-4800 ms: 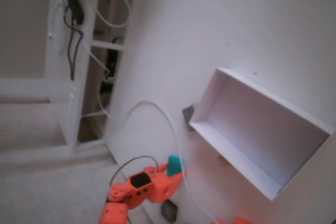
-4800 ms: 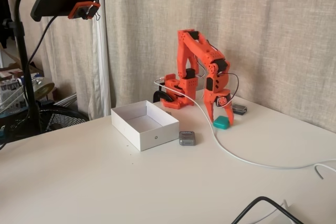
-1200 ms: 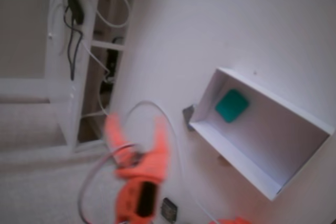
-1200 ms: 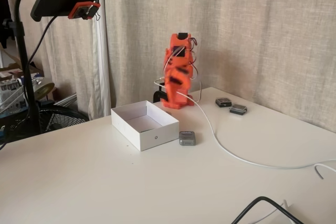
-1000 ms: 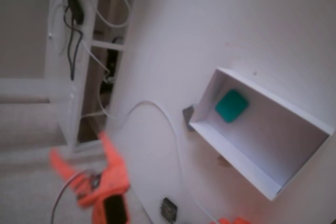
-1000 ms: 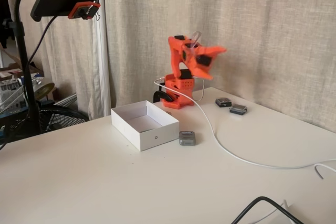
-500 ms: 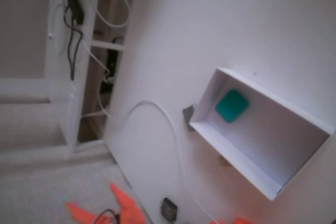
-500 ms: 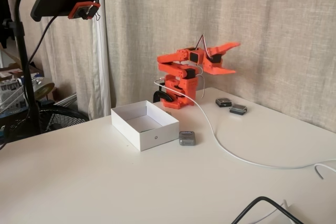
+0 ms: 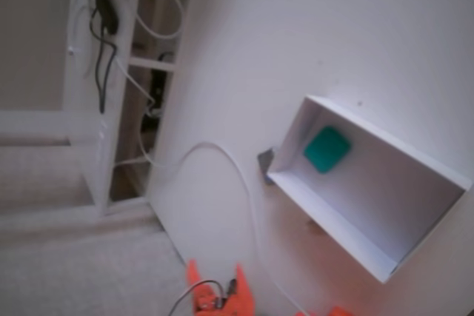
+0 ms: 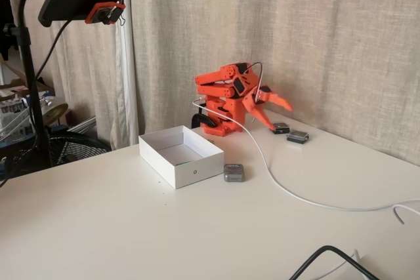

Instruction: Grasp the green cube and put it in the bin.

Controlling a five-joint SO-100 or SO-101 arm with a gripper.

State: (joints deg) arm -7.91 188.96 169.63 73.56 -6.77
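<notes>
The green cube (image 9: 327,149) lies flat on the floor of the bin (image 9: 326,221), near the bin's left end in a fixed view from above. In the side fixed view the bin (image 10: 197,174) is a low white box, and its near wall hides the cube. The orange arm is folded low over its base. My gripper (image 10: 282,117) hangs open and empty behind and to the right of the bin, its jaws spread wide about a hand's width above the table. Seen from above, the gripper (image 9: 215,275) pokes in at the bottom edge, well clear of the bin.
A white cable (image 10: 275,185) runs from the arm's base across the table. A dark grey square piece (image 10: 233,172) sits against the bin's right corner, and two more (image 10: 297,137) lie below the gripper. A camera on a gooseneck stand (image 10: 79,6) overhangs the left side.
The arm has swung away from the bin and folded down; the open gripper rose from near the table top to about a hand's width above it. The cube stays put in the bin.
</notes>
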